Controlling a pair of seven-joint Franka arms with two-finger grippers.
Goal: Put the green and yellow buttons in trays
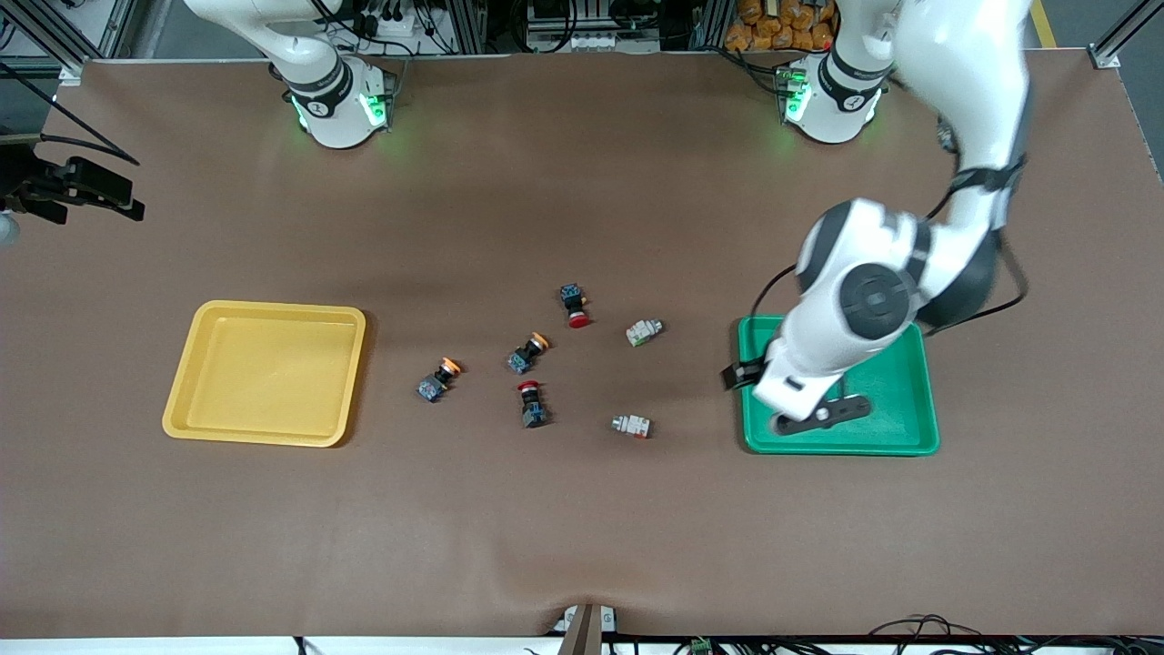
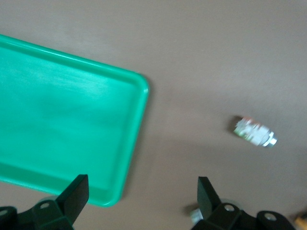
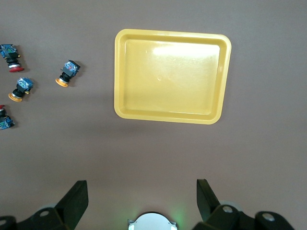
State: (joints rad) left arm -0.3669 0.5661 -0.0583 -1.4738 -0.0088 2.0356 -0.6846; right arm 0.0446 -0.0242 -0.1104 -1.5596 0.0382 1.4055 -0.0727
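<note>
The yellow tray [image 1: 264, 373] lies toward the right arm's end and also shows in the right wrist view [image 3: 172, 76]. The green tray [image 1: 873, 428] lies toward the left arm's end and shows bare in the left wrist view [image 2: 62, 120]. Between the trays lie two orange-capped buttons [image 1: 527, 353] [image 1: 438, 379] and two white-bodied silver-tipped buttons [image 1: 644, 332] [image 1: 632, 425]. My left gripper [image 1: 818, 414] hangs open and empty over the green tray, near the tray's corner [image 2: 142, 184]. One white button [image 2: 254, 132] lies on the table past that corner. My right gripper [image 3: 142, 189] is open and empty, high over its own base; the front view shows it.
Two red-capped switches [image 1: 574, 305] [image 1: 533, 403] lie among the buttons. My black right gripper juts in at the table edge at the right arm's end. The arm bases [image 1: 336, 100] [image 1: 827, 95] stand along the table's far edge.
</note>
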